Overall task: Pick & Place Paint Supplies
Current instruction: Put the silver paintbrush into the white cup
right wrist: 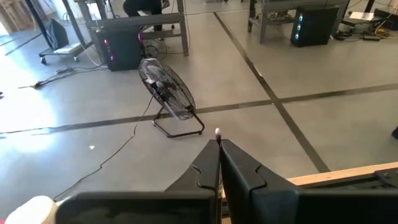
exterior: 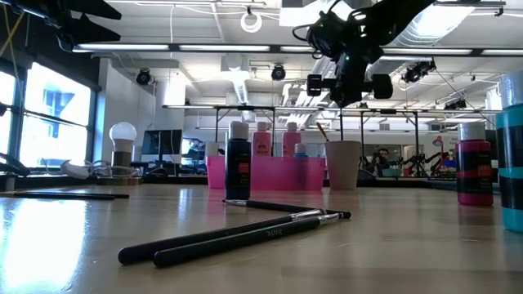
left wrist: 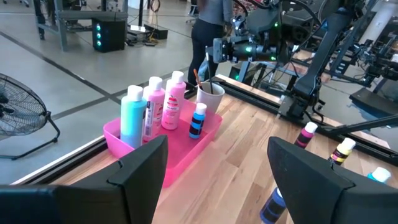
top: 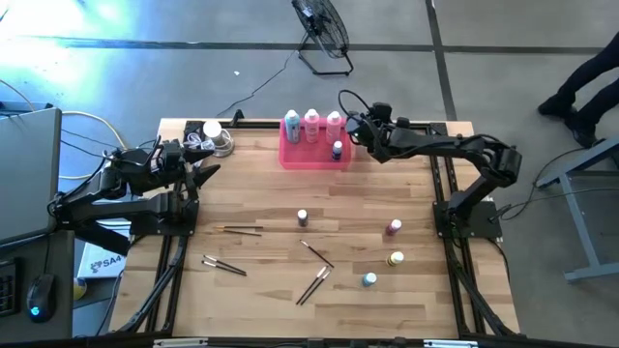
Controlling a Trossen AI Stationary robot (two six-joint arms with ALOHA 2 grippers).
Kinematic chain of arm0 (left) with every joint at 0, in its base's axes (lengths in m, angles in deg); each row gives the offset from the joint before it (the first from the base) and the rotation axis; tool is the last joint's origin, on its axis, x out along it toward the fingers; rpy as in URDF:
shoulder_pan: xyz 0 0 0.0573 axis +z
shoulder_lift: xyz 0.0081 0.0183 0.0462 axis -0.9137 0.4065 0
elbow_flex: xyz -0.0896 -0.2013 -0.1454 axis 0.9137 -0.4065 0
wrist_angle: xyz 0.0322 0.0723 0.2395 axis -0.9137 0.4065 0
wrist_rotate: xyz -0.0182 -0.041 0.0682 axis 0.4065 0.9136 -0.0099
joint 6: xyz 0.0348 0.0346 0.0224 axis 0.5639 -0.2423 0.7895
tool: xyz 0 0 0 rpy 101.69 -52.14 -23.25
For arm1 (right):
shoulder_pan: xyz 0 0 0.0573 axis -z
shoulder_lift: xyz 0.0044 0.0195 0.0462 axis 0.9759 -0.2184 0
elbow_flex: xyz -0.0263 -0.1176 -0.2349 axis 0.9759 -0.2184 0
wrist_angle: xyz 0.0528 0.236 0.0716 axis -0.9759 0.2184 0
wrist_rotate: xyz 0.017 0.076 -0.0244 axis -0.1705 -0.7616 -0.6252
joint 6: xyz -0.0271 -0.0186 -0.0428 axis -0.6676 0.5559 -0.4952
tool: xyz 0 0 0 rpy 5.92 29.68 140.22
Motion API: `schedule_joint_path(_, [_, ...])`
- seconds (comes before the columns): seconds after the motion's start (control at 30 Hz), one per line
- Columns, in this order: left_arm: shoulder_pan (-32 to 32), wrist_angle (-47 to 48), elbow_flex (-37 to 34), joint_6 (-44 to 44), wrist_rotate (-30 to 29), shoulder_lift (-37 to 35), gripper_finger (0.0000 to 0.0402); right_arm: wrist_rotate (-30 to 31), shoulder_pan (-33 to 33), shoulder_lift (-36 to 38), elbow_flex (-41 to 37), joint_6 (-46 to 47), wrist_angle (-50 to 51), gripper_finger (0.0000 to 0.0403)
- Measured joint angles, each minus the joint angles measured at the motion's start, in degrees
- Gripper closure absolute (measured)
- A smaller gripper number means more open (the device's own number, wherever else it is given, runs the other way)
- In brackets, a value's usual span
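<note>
Two grippers are seen: the right gripper (right wrist: 219, 163) is clenched on a thin paintbrush (right wrist: 217, 140) over the white cup beside the pink tray (top: 314, 158) at the table's far edge; the left gripper (left wrist: 217, 163) is released.

Legible text: the letters "SAA" on a white and blue sheet (top: 100, 261) just beside the tabletop (top: 290, 193), left edge. Other labels unreadable.

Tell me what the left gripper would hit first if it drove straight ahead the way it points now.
Probably the pink tray with its tall bottles: in the left wrist view it sits straight ahead of the open left gripper, over bare table. Depth is unclear, so the line might pass beside it.
</note>
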Motion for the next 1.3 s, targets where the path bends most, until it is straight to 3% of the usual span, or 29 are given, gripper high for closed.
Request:
schedule_joint_path(0.87, [0.0,0.0,0.0,0.0,0.0,0.0,0.013,-3.5,0.3,-2.7,0.0,1.8,2.9,0.0399])
schedule_joint_path(1.07, [0.0,0.0,0.0,0.0,0.0,0.0,0.013,-7.2,0.3,-2.7,0.0,1.5,2.9,0.0399])
schedule_joint_path(1.3, [0.0,0.0,0.0,0.0,0.0,0.0,0.013,-8.2,0.3,-2.7,0.0,-0.3,2.9,0.037])
